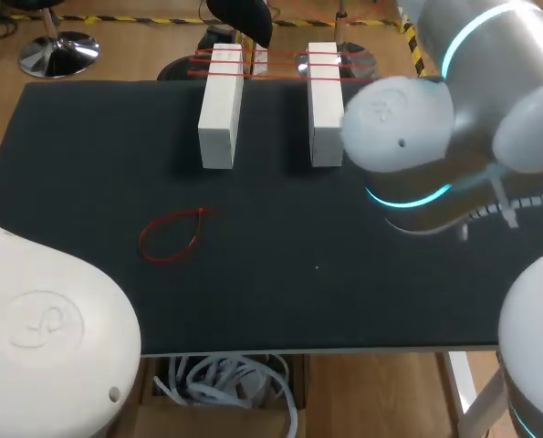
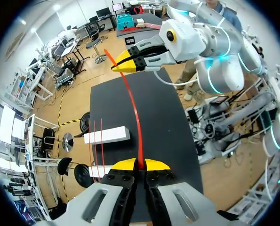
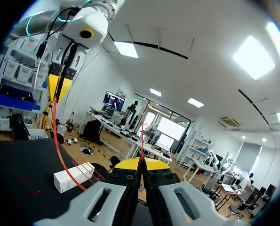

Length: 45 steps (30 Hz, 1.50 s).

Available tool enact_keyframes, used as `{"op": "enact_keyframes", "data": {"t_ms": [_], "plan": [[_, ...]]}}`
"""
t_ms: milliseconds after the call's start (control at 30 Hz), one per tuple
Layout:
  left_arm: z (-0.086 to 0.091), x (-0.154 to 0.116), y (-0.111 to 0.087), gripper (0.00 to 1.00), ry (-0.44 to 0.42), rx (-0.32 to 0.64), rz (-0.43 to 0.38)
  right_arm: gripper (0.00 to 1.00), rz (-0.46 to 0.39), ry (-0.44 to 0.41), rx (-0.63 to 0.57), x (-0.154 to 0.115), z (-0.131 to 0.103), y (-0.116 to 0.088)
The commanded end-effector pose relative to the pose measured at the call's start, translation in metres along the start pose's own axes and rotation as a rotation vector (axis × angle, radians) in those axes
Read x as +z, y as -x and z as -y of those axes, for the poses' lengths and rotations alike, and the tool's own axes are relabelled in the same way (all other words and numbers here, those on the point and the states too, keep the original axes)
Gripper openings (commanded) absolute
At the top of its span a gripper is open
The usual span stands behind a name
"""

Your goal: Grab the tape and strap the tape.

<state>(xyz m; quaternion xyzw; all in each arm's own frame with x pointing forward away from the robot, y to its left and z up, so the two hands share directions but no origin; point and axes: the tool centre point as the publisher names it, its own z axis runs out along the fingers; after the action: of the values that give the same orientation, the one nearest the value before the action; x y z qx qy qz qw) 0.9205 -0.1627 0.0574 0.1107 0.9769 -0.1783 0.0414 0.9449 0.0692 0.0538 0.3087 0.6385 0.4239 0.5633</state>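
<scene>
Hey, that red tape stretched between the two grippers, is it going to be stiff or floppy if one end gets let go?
Probably floppy but springy: the red tape bows in a smooth curve between the left gripper and right gripper. Likely light: a second tape lies on the table in a loose open loop.

Robotics lab test bench.
Two white robot arms with cyan light rings work over a black matte table; white rectangular blocks lie ahead of the left claw.
</scene>
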Motion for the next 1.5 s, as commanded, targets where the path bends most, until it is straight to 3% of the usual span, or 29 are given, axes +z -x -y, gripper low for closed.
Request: {"op": "enact_keyframes", "data": {"t_ms": [33,133,300,600,967,1100,1267,1500], "plan": [[0.0,-0.001,0.0,0.0,0.004,0.0,-0.003,0.0,0.084,-0.249,-0.202,0.004,-0.027,-0.012],[0.0,-0.001,0.0,0.0,0.004,0.0,-0.003,0.0,0.118,-0.325,-0.36,0.003,-0.035,-0.014],[0.0,-0.001,0.0,0.0,0.004,0.0,-0.003,0.0,0.159,-0.433,-0.52,0.001,-0.04,-0.024],[0.0,-0.001,0.0,0.0,0.004,0.0,-0.003,0.0,0.2,-0.498,-0.761,0.001,-0.046,-0.042],[0.0,-0.001,0.0,0.0,0.004,0.0,-0.003,0.0,0.225,-0.499,-0.87,-0.003,-0.046,-0.039],[0.0,-0.001,0.0,0.0,0.004,0.0,-0.003,0.0,0.183,-0.473,-0.862,-0.006,-0.046,-0.038],[0.0,-0.001,0.0,0.0,0.004,0.0,-0.003,0.0,0.03,-0.375,-0.851,-0.011,-0.053,-0.031],[0.0,-0.001,0.0,0.0,0.004,0.0,-0.003,0.0,0.03,-0.375,-0.851,-0.011,-0.053,-0.031]]}}
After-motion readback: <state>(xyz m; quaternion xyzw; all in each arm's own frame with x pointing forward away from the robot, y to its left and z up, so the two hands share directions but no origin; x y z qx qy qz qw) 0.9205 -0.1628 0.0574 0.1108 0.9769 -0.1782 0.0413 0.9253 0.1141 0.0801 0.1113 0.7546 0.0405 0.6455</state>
